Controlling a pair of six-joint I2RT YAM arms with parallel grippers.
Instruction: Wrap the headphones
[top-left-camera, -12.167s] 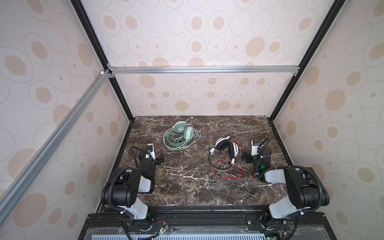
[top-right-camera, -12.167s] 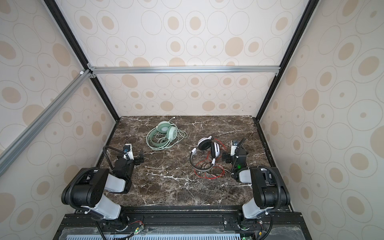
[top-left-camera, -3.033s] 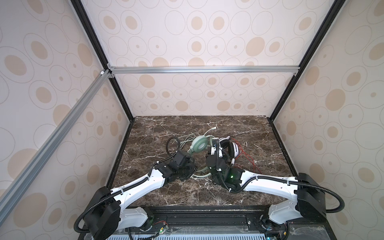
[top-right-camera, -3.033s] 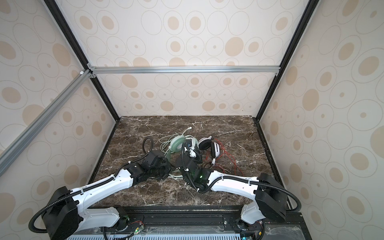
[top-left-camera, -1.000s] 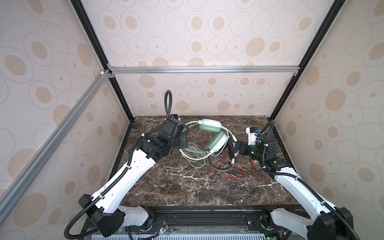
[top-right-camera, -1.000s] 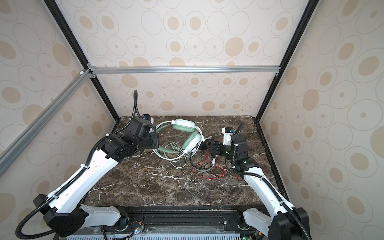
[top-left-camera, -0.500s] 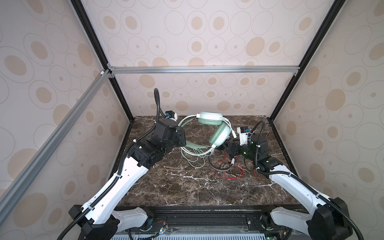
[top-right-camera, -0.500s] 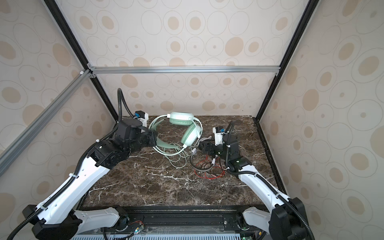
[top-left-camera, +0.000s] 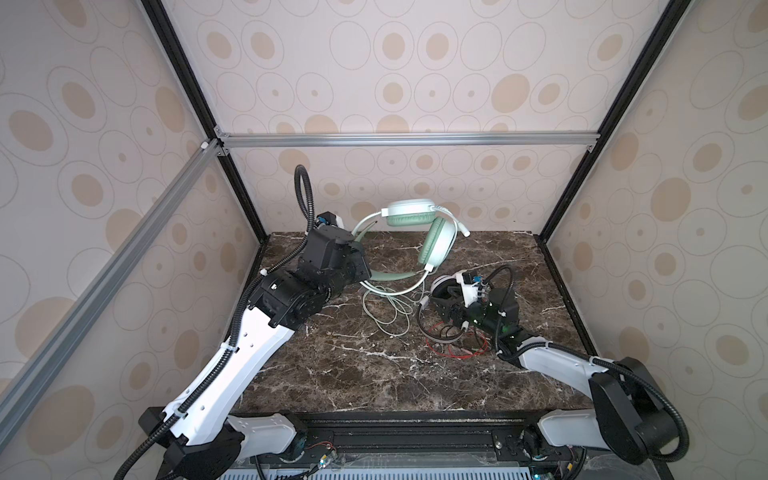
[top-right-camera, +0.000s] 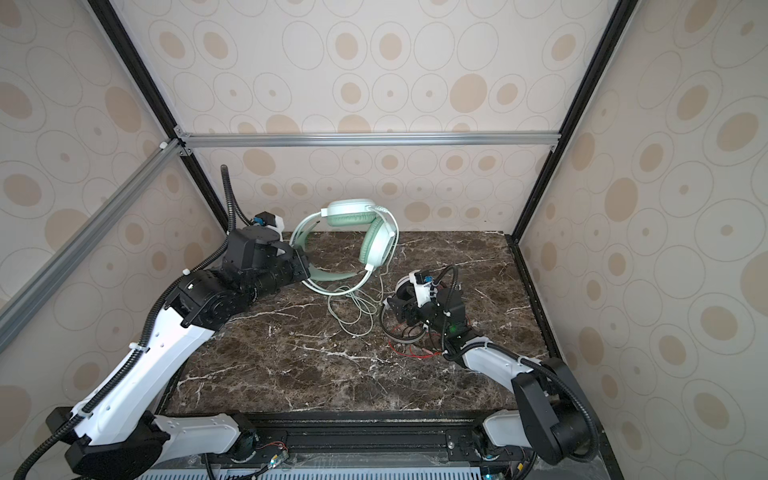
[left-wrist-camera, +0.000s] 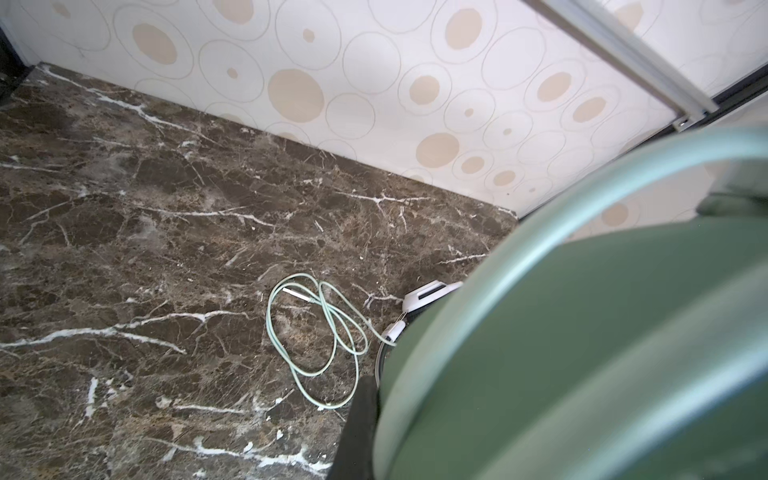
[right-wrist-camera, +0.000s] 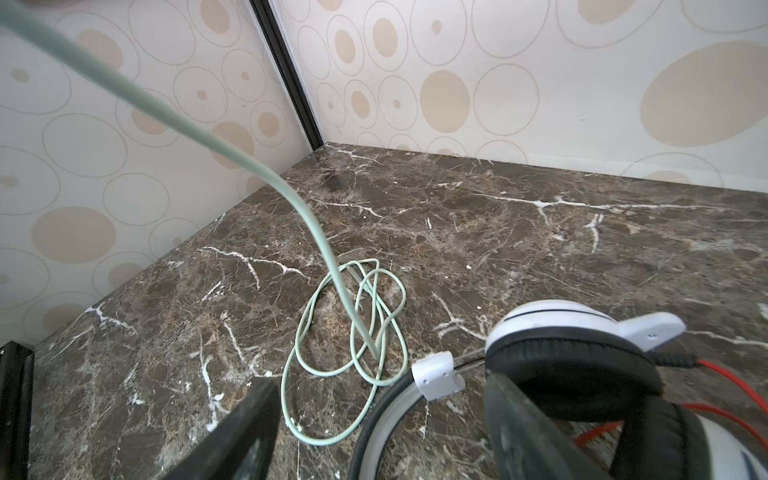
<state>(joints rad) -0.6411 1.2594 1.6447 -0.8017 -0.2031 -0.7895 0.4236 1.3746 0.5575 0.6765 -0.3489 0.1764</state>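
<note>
Headsets first: your left gripper (top-left-camera: 362, 269) is pressed shut on the band of the mint-green headset (top-left-camera: 436, 245), which hangs clear of the marble table (top-left-camera: 332, 374) near the back wall. Its pale green cable (top-left-camera: 388, 318) drops into loose loops on the table. Your right gripper (top-left-camera: 449, 315) sits low at the white-and-black headset (top-left-camera: 441, 286), which lies on the table, with jaws spread on either side of the grey headband (right-wrist-camera: 388, 411). The red cable (top-left-camera: 461, 353) lies tangled beside it.
</note>
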